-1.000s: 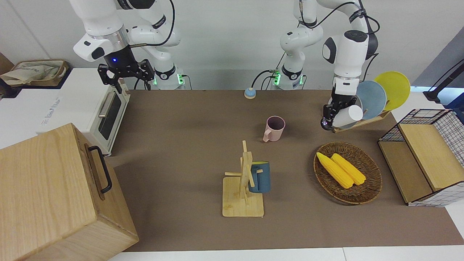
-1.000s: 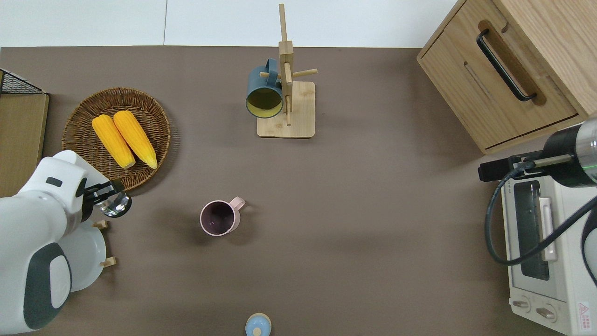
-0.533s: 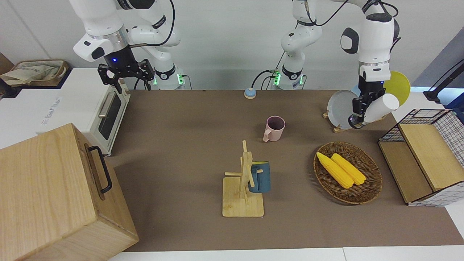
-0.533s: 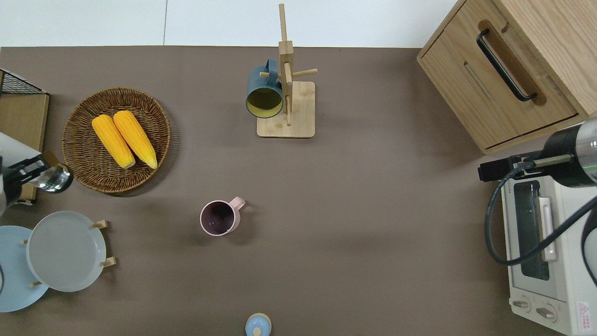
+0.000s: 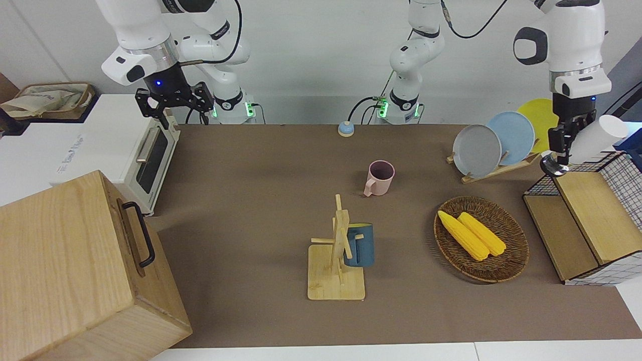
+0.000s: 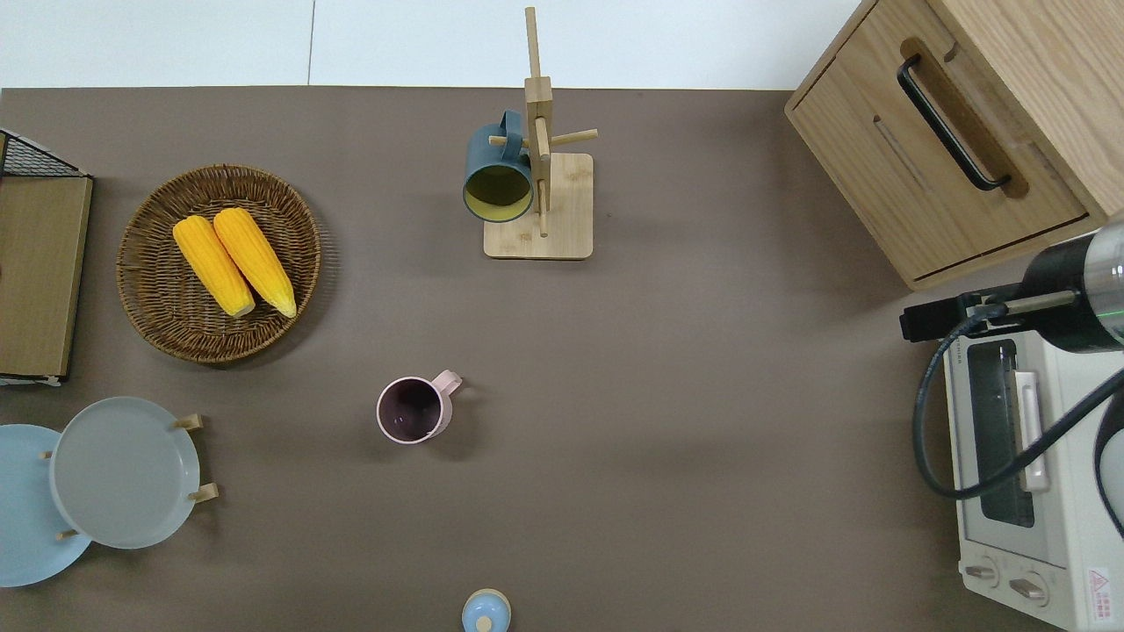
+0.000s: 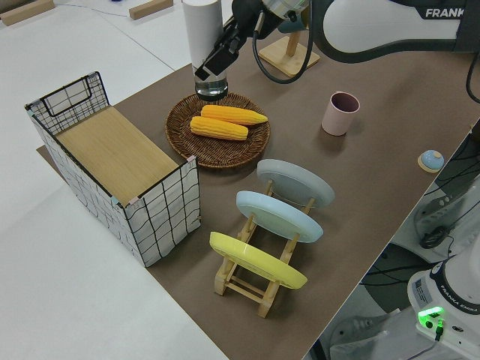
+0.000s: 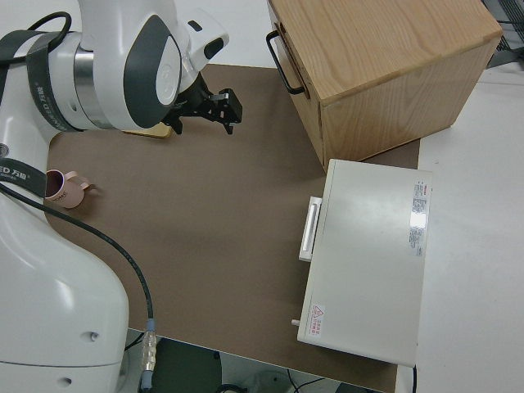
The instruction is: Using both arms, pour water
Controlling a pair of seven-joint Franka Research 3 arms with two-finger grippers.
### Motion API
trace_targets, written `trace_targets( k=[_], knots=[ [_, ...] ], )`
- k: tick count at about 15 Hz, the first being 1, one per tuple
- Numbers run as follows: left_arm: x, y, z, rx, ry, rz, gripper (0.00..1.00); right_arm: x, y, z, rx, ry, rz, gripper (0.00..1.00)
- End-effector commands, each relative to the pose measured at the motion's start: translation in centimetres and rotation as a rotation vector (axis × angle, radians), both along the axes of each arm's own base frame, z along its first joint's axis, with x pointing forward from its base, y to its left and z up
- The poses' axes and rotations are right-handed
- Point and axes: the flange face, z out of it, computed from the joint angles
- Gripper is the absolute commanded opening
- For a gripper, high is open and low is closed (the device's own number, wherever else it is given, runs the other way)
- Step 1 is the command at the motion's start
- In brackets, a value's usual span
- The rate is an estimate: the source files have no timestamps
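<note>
Left hand (image 5: 560,150) upright, gripping bottle (image 5: 592,141)

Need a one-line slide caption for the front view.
Left tool holds a tilted white bottle over the wire basket; pink mug waits mid-table; the right arm is parked.

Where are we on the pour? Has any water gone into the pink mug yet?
Pouring looks finished: the pink mug stands upright on the table with a dark inside, though I can't confirm water. In hand: the left gripper is shut on a white bottle, tilted, above the wire basket at the left arm's end. Left: set the bottle down. The right arm is parked, its gripper open.
</note>
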Motion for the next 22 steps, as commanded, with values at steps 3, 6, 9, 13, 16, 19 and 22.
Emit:
trace_targets(
  k=[3, 6, 9, 13, 16, 19, 22],
  knots=[
    [1.2, 7.6, 2.6, 0.075, -0.012, -0.068, 0.00, -0.2, 0.0, 0.3, 0.017, -0.003, 0.015, 0.992],
    [1.2, 10.4, 3.5, 0.040, -0.047, -0.099, 0.00, -0.2, 0.0, 0.3, 0.017, -0.003, 0.015, 0.992],
    [1.9, 12.8, 2.9, 0.011, -0.076, -0.149, 0.00, -0.2, 0.0, 0.3, 0.017, -0.003, 0.015, 0.992],
    [3.3, 15.6, 0.5, 0.003, -0.105, -0.196, 0.00, -0.2, 0.0, 0.3, 0.017, -0.003, 0.015, 0.992],
    [4.6, 16.9, -2.5, 0.017, -0.139, -0.218, 0.00, -0.2, 0.0, 0.3, 0.017, -0.003, 0.015, 0.992],
    [4.3, 19.1, -4.7, 0.026, -0.145, -0.266, 0.00, -0.2, 0.0, 0.3, 0.018, -0.003, 0.013, 0.992],
    [3.1, 20.9, -6.0, 0.024, -0.182, -0.371, 0.00, -0.2, 0.0, 0.3, 0.018, -0.003, 0.013, 0.992]
  ],
)
